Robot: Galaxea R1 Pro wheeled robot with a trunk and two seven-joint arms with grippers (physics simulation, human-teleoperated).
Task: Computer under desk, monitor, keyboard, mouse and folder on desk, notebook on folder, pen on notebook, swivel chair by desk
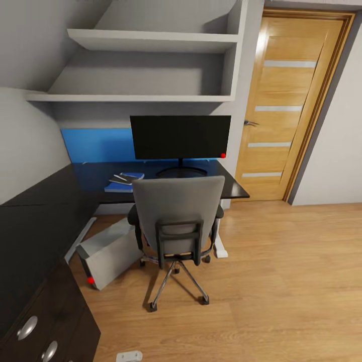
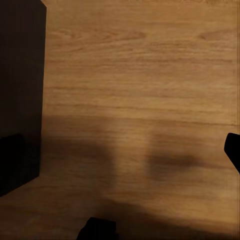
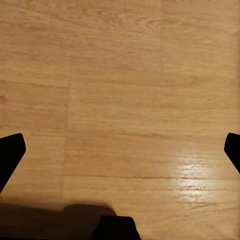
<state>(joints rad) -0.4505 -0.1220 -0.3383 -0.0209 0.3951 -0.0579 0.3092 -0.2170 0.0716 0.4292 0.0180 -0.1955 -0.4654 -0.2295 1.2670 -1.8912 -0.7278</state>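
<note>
- Black glossy desk [image 1: 45, 211] runs along the left wall and turns the corner under the shelves; a dark drawer front with two round silver knobs [image 1: 27, 328] sits at the near left.
- Grey-white computer [image 1: 111, 251] stands tilted on the wood floor [image 1: 281, 281], partly under the desk and just left of the chair, with its red dot at the near lower corner.
- Blue wall panel [image 1: 95, 145] lines the back of the desk, behind the monitor's left side.
- On the desk top, left of the monitor's stand, lies the blue folder [image 1: 116, 187]; the dark notebook [image 1: 131, 177] rests on it, and the light pen [image 1: 120, 178] lies across the notebook.
- Just behind the chair back, the monitor [image 1: 180, 137] stands upright on the desk, screen black, with a red dot at its lower right corner.
- The grey swivel chair [image 1: 177, 221] is drawn up to the desk edge, back toward the camera, its chrome base on the floor.
- Two grey shelves [image 1: 151, 40] hang above the desk.
- An oak door [image 1: 289, 105] with frosted strips is closed at the right.
- Left gripper [image 2: 120, 145]: in the left wrist view its dark fingertips [image 2: 9, 146] show at opposite edges, spread wide over floor, holding nothing, beside a dark cabinet side [image 2: 20, 75].
- Right gripper [image 3: 120, 150]: in the right wrist view its fingertips [image 3: 10, 150] are likewise spread wide over floor, holding nothing.
</note>
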